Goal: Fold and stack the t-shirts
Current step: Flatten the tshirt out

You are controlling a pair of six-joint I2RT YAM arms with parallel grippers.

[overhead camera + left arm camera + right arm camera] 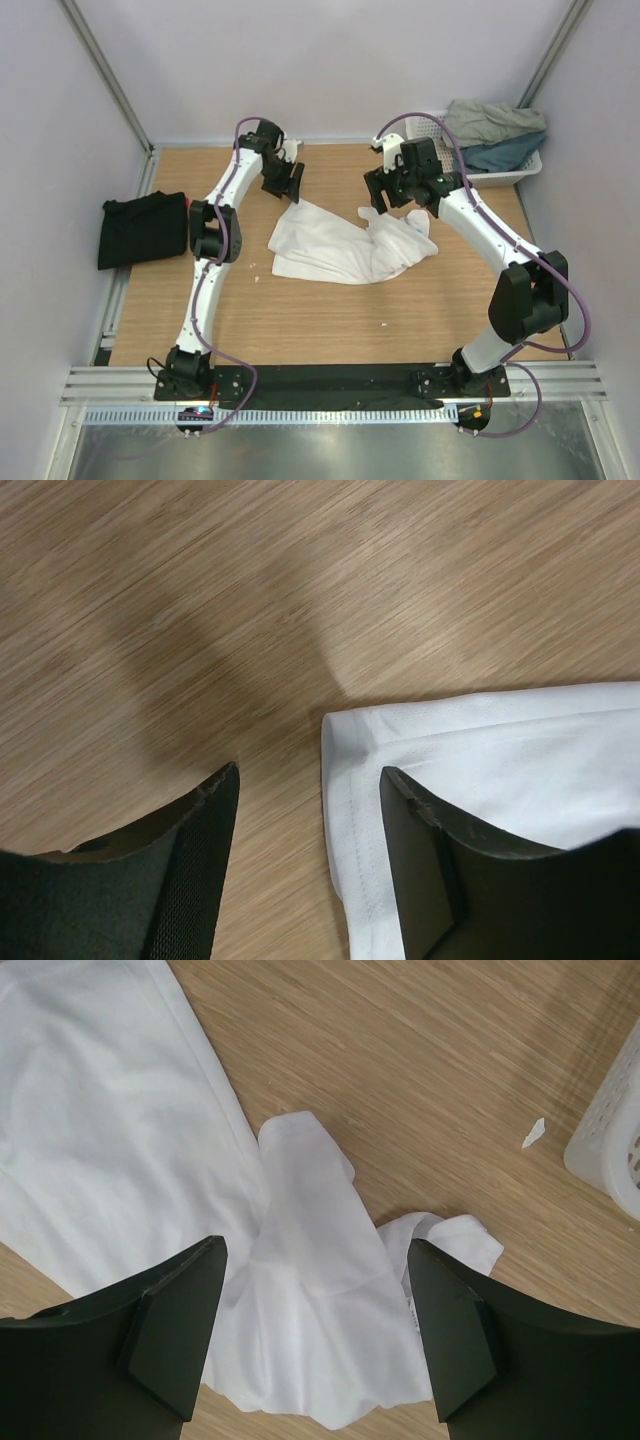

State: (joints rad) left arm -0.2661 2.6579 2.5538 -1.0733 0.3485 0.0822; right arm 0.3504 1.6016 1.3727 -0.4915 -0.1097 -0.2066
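A crumpled white t-shirt point(345, 248) lies in the middle of the wooden table. My left gripper point(284, 178) hovers open above its far left corner; in the left wrist view that hemmed corner point(345, 742) lies between the fingers, nearer the right one. My right gripper point(392, 187) hangs open over the shirt's bunched far right part point(310, 1290), nothing held. A folded black t-shirt point(143, 229) lies at the table's left edge. Grey-green point(492, 120) and teal point(508, 152) t-shirts sit heaped in the white lattice basket point(516, 176) at the back right.
The basket's corner point(612, 1150) shows at the right edge of the right wrist view, with a small white scrap point(535, 1132) on the wood near it. Pale walls and metal posts enclose the table; a black rail runs along the near edge.
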